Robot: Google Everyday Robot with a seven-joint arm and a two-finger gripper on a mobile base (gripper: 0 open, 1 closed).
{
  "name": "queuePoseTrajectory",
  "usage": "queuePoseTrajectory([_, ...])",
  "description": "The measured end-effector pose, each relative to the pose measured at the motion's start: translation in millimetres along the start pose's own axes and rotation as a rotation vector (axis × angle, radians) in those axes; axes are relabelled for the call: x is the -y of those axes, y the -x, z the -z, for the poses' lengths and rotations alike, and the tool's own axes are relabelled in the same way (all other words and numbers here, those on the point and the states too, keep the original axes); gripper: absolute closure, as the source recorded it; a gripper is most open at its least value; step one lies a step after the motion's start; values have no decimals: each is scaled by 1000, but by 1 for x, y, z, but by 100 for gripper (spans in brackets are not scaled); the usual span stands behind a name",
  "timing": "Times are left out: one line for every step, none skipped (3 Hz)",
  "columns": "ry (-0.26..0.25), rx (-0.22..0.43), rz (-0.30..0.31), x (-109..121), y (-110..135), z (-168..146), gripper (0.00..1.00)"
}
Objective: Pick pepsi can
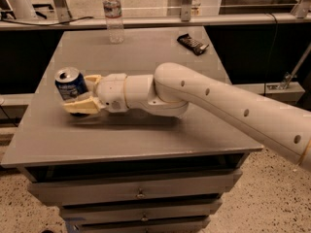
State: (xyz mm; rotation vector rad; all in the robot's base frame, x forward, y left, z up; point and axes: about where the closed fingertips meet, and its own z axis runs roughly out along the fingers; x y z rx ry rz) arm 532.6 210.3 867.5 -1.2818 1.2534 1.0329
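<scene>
claw (77, 93) around the pepsi can (69, 82)

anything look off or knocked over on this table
Nothing spilled or toppled. The pepsi can stands on the table with the gripper at it; the water bottle is upright at the far edge. Only the dark packet lies askew, far right.

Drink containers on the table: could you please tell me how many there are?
2. The pepsi can is near the table's left edge, at the gripper; the water bottle stands at the far edge. The arm may hide more.
</scene>
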Motion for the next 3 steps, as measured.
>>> queuePoseTrajectory([-18, 10, 16, 6, 14, 16, 86])
queuePoseTrajectory([-43, 67, 54, 18, 58, 31, 100])
queuePoseTrajectory([-46, 72, 59, 21, 61, 32, 100])
